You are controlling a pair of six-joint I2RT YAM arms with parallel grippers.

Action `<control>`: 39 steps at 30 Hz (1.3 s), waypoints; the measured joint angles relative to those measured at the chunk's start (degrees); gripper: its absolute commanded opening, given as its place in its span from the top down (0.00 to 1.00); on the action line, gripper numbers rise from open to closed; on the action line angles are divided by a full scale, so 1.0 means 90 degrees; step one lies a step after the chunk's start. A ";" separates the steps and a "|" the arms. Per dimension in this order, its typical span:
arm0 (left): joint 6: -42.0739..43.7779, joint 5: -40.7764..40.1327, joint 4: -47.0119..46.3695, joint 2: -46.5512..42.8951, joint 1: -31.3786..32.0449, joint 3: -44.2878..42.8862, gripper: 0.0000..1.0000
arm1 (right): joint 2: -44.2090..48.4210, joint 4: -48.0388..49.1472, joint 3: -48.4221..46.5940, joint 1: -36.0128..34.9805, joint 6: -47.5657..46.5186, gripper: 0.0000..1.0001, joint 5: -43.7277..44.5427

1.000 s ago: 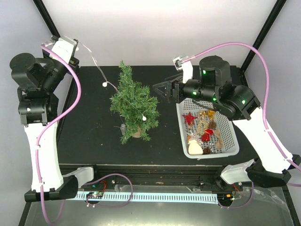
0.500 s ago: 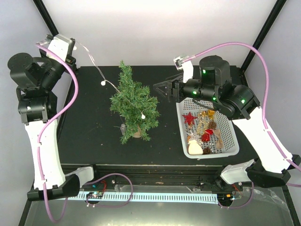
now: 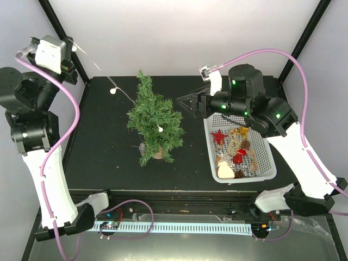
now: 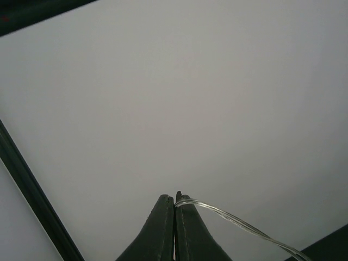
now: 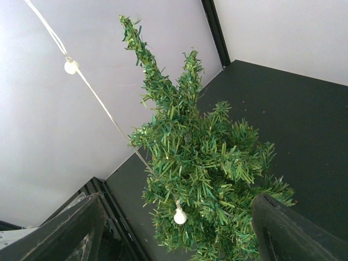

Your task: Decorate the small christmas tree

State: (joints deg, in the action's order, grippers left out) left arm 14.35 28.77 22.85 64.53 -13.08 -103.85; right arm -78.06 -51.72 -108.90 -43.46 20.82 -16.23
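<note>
The small christmas tree (image 3: 154, 115) stands upright at the middle of the black table; in the right wrist view the tree (image 5: 206, 163) fills the centre. A thin clear light string (image 3: 95, 66) with white bulbs runs from its branches up to the far left. One bulb (image 3: 113, 91) hangs in the air and another bulb (image 3: 161, 128) sits in the needles. My left gripper (image 3: 72, 48) is raised high at the far left, shut on the string's end (image 4: 234, 220). Just right of the tree, my right gripper (image 3: 185, 105) is open with nothing in it.
A white mesh basket (image 3: 265, 159) at the right holds several ornaments, among them a red star (image 3: 218, 136). A small silvery piece (image 3: 142, 147) lies by the tree's tan base (image 3: 158, 155). Black frame posts (image 3: 51, 19) rise at the back corners.
My left arm has risen and swung further left with the string, drawing it tauter. Both bulbs have shifted up and left. The right arm has stayed put.
</note>
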 measured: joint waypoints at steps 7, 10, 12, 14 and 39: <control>-0.0085 0.0000 -0.0017 -0.0117 -0.0061 -0.0078 0.98 | -0.0083 0.0032 0.0000 0.0015 -0.0002 0.25 -0.0058; -0.0129 -0.0002 0.0083 -0.0112 -0.0095 -0.0075 0.98 | -0.0085 0.0034 0.0000 0.0034 -0.0002 0.25 -0.0075; -0.0158 0.0002 0.0138 -0.0114 -0.0124 -0.0078 0.98 | -0.0085 0.0036 0.0000 0.0053 -0.0005 0.25 -0.0090; -0.0197 0.0019 0.0185 -0.0114 -0.0131 -0.0090 0.99 | -0.0092 0.0036 0.0000 0.0070 -0.0005 0.24 -0.0097; -0.0614 0.0755 0.0896 -0.0296 -0.0136 -0.0862 0.98 | -0.0202 0.0046 0.0010 0.0097 -0.0044 0.25 -0.0277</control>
State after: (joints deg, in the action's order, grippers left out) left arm 8.82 35.57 30.92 61.87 -14.31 -111.61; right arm -79.88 -51.31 -108.81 -42.59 20.43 -18.72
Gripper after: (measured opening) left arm 0.017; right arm 0.754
